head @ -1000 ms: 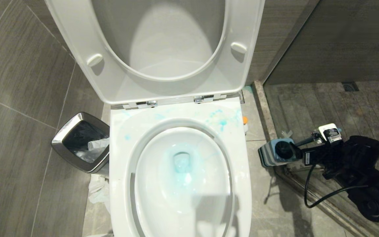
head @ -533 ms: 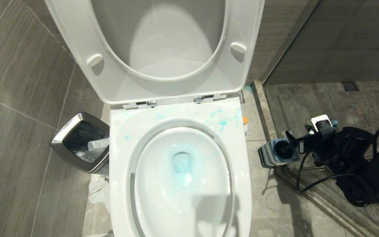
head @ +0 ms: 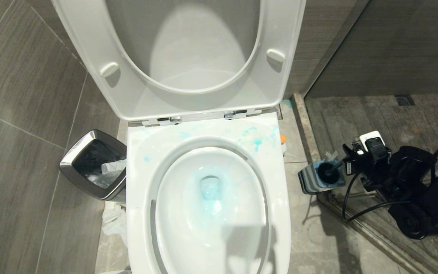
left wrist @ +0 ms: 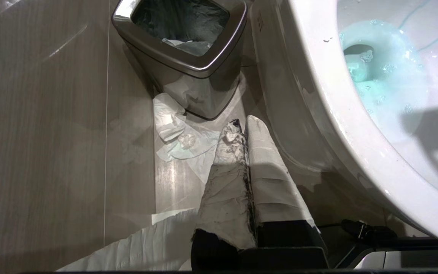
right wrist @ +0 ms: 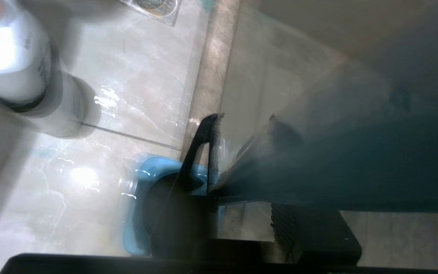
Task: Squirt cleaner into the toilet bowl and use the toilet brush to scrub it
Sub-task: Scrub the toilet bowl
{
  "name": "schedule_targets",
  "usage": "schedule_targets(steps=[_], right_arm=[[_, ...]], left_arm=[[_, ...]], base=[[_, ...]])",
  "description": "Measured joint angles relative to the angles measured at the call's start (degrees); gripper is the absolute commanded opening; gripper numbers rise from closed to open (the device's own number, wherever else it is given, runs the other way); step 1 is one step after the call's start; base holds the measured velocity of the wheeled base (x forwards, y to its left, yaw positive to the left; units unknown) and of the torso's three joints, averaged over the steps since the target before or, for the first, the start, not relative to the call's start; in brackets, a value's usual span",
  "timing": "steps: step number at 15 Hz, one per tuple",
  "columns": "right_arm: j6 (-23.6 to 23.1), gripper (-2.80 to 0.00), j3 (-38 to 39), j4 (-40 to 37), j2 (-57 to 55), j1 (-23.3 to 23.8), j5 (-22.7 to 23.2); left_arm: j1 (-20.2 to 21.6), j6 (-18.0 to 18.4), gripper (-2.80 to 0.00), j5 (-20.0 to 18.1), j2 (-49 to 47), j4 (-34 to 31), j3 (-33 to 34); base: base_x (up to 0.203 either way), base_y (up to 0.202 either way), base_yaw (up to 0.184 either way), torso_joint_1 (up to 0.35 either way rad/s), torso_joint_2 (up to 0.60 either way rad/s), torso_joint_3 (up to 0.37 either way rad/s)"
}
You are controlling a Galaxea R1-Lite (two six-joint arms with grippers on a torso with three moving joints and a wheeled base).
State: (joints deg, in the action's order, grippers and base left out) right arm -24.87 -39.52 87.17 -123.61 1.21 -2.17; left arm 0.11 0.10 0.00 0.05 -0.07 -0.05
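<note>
Step in hand: cleaner already blue in the toilet bowl (head: pixel 211 198); right tool (head: pixel 343 164), narrowed about the toilet brush (head: pixel 337 166) handle in its floor holder (head: pixel 319 179); next, lift brush clear.

The left wall is laid in large grey-brown tiles with a wood-like grain and thin pale joints; a small steel waste bin (head: pixel 93 163) with a dark liner stands on the floor, crumpled white paper (left wrist: pixel 177 133) lying at its foot. A raised stone curb (head: pixel 304 125) runs along a glass partition (head: pixel 375 125), behind which the shower floor is darker, with a small drain (head: pixel 404 100) near the grey wall (head: pixel 394 45); light glints off the wet tiles.
</note>
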Motion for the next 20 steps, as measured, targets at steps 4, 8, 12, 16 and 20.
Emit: schedule_targets(steps=[4,8,12,16,20], right_arm=[[-0.54,-2.80,0.11,-0.07,0.55,0.02,-0.26],[-1.00,-2.80,1.53,-0.13,1.99,0.09,-0.74],[-2.94,-2.80,7.33,-1.15,6.10,0.06,-0.78],[-2.67,-2.80,13.21,-2.42,13.01,0.16,-0.55],[-2.25,-2.80,15.82,-3.35,20.84,0.16,-0.63]], left_arm=[[0.05,-0.01,-2.80,0.00,0.00,0.07,-0.02],[0.05,0.00,-2.80,0.00,0.00,0.07,-0.02],[0.02,-0.01,-2.80,-0.01,0.00,0.07,-0.02],[0.02,0.01,-2.80,0.00,0.00,0.07,-0.02],[0.02,-0.02,-2.80,0.00,0.00,0.07,-0.02]], base=[[0.000,0.000,0.000,0.000,0.00,0.000],[0.000,0.000,0.000,0.000,0.00,0.000],[0.000,0.000,0.000,0.000,0.00,0.000],[0.000,0.000,0.000,0.000,0.00,0.000],[0.000,0.000,0.000,0.000,0.00,0.000]])
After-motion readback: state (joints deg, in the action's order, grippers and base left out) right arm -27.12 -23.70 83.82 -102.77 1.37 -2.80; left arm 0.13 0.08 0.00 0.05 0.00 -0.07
